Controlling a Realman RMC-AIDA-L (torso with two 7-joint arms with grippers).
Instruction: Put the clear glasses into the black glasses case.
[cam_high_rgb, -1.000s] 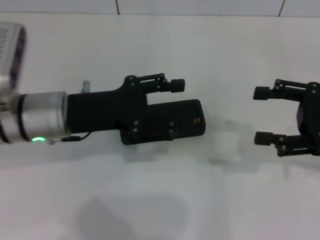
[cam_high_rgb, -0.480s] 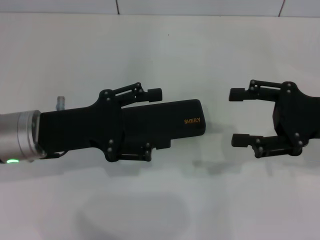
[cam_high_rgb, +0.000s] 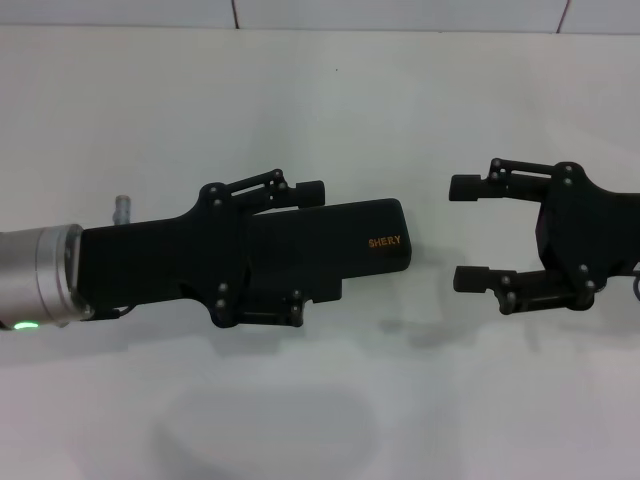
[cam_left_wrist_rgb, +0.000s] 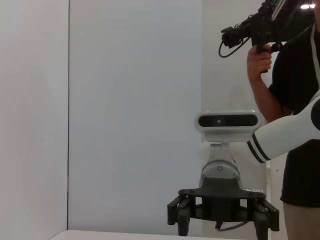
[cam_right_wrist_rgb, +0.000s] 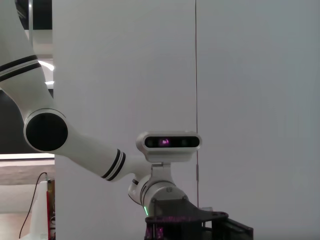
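Observation:
The black glasses case lies shut on the white table, its orange lettering facing up near its right end. My left gripper hovers over the case's left half. It is open, with one finger past the far edge and the other past the near edge. To the right of the case my right gripper is open, its fingertips pointing at the case's right end with a small gap between. It shows again in the left wrist view as the right gripper. The clear glasses are out of view.
The white table runs to a tiled wall at the back. The left wrist view shows the right arm's wrist camera and a person holding a camera. The right wrist view shows the left arm.
My left gripper has drawn back to the left along the case, uncovering the orange lettering. My right gripper has moved left toward the case's right end.

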